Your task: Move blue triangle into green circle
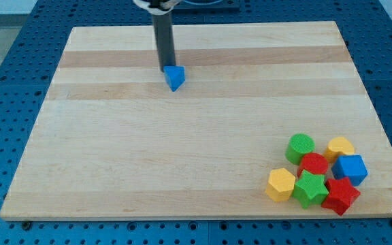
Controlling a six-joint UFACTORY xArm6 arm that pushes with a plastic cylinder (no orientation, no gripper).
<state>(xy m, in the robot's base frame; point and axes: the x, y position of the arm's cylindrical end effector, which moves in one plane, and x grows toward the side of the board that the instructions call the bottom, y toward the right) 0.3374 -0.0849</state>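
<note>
- Near the view's top, left of centre, my tip point(166, 68) rests on the table point(182, 150), touching the upper-left edge of the blue triangle point(175, 77).
- Blue triangle: lies alone on the pale wood, just below and right of my tip, well apart from every other block.
- Green circle point(300, 148): sits toward the view's bottom right, at the upper-left corner of a tight cluster of blocks.
- Cluster, upper row: a yellow block point(340, 147) lies to the right of the green circle; a red block point(314, 164) lies between and just below them.
- Cluster, right side: a blue block point(352, 169), roughly cube-shaped, adjoins the red block.
- Cluster, lower row: a yellow hexagon point(280, 184), a green star point(310, 188) and a red star point(340, 195) run from left to right, touching or nearly touching.
- Rod: dark and upright, descending from the view's top edge; it carries no fingers, so neither an apart nor a together state applies.
- Surround: a blue perforated surface point(5, 82) borders the table on all sides.
</note>
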